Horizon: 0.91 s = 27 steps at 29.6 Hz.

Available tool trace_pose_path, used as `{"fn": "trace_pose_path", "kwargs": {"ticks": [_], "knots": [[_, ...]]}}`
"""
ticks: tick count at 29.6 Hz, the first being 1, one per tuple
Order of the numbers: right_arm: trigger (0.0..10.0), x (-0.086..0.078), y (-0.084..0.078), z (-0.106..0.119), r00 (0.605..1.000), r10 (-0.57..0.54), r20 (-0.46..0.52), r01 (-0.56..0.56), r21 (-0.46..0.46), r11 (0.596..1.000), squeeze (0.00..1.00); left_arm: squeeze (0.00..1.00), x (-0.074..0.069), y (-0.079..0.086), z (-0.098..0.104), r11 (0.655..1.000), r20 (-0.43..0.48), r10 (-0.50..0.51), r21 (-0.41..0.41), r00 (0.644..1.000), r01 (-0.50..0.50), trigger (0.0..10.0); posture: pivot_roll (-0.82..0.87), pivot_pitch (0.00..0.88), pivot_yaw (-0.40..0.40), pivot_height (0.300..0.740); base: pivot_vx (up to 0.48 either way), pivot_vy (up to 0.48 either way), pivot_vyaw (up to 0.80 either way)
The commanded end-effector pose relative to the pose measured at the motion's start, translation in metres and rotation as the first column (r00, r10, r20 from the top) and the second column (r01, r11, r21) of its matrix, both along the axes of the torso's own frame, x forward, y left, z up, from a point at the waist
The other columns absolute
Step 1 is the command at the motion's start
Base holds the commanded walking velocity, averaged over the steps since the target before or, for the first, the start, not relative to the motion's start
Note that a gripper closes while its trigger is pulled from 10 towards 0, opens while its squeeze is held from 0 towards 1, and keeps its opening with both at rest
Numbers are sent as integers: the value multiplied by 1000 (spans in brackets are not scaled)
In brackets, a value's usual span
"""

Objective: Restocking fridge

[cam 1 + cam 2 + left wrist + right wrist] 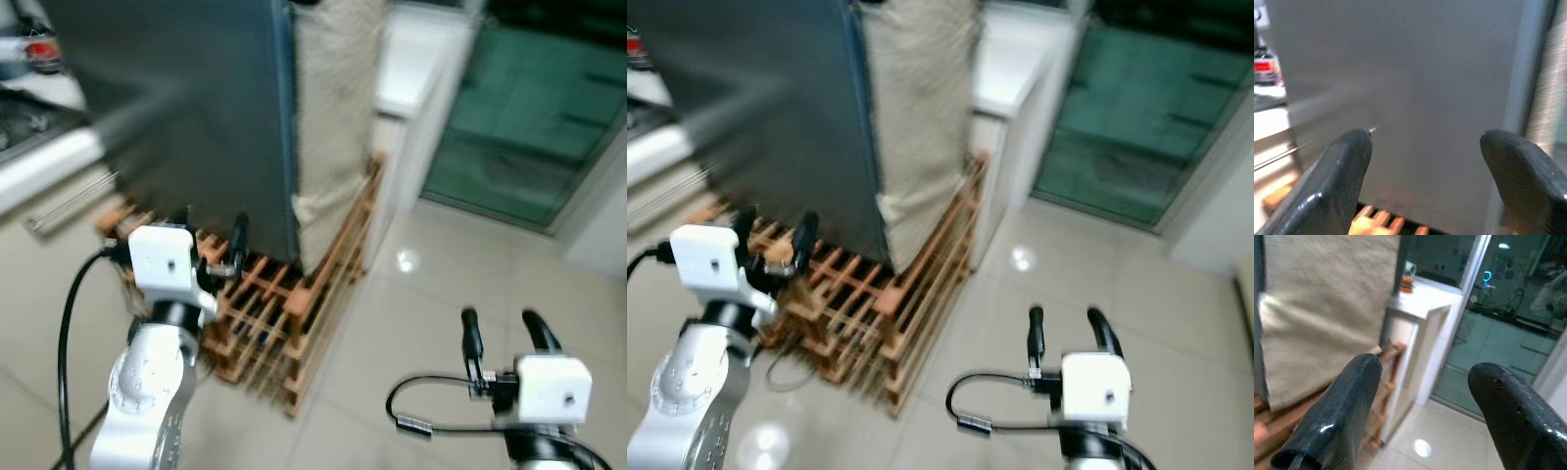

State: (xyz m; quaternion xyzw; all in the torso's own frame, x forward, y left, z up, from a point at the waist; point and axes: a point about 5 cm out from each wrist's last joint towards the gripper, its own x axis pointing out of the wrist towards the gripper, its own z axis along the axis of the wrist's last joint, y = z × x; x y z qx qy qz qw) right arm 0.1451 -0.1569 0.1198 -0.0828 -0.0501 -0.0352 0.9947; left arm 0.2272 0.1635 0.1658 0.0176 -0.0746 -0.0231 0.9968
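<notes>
A tall dark grey fridge (196, 108) stands on a wooden pallet (284, 323); a beige cloth (333, 117) hangs down its right side. My left gripper (214, 240) is raised just in front of the fridge's grey face (1415, 83), open and holding nothing. Lower right, over the tiled floor, my right gripper (504, 333) also stands open and empty, pointing toward the cloth (1322, 308) and a white counter (1425, 298). The head views are blurred.
A white counter (421, 69) stands right of the fridge, beside a dark glass door (529, 117). At the left edge is a worktop (39, 147) with a red-labelled item (41, 54). Pale floor tiles (441, 284) lie open on the right.
</notes>
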Motion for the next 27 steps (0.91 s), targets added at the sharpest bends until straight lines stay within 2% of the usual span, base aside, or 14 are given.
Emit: {"fn": "trace_pose_path", "kwargs": {"ticks": [1,4,6,8,13,15,16,19,24,25,27], "knots": [[10000,-2,-9,1,1000,-17,-6,17,-27,999,0,0,2,-13,3,998,23,-60,-15,998,60,10000,-129,0,-40,740,424,0,0],[10000,-1,-12,2,1000,-15,1,15,-38,999,0,0,4,-16,3,996,19,-84,-30,996,84,10000,-131,0,-42,740,141,0,0],[10000,15,-31,5,1000,-25,7,25,-50,998,0,0,9,-18,2,995,-2,-95,-43,995,95,10000,-133,0,-44,740,0,0,0],[10000,24,-42,9,999,-34,20,35,-60,998,0,0,15,-22,0,990,-28,-128,-55,991,127,10000,-134,0,-47,740,0,0,0],[10000,28,-48,11,999,-41,23,42,-64,997,0,0,22,-32,-3,979,-56,-195,-78,979,190,10000,-147,0,-54,740,0,0,0],[10000,33,-54,13,998,-49,29,51,-78,996,0,0,29,-47,-4,956,-85,-283,-106,955,274,10000,-175,0,-54,740,0,0,0],[10000,33,-54,13,998,-49,29,51,-78,996,0,0,29,-47,-4,956,-85,-283,-106,955,274,10000,-175,0,-54,740,0,0,0],[10000,38,-58,14,998,-52,36,55,-87,995,0,0,32,-62,-2,921,-103,-374,-155,922,356,10000,-189,0,-54,740,0,0,0],[10000,41,-60,14,998,-56,32,58,-77,995,0,0,33,-69,-1,906,-106,-409,-169,906,389,10000,-190,0,-53,740,0,0,0],[10000,46,-62,13,998,-60,25,61,-59,996,0,0,38,-77,4,884,-107,-452,-182,885,430,10000,-191,0,-52,740,0,0,0],[10000,48,-63,13,998,-58,24,59,-56,997,0,0,40,-80,6,876,-107,-468,-185,877,444,10000,-191,0,-52,740,0,0,0]]}}
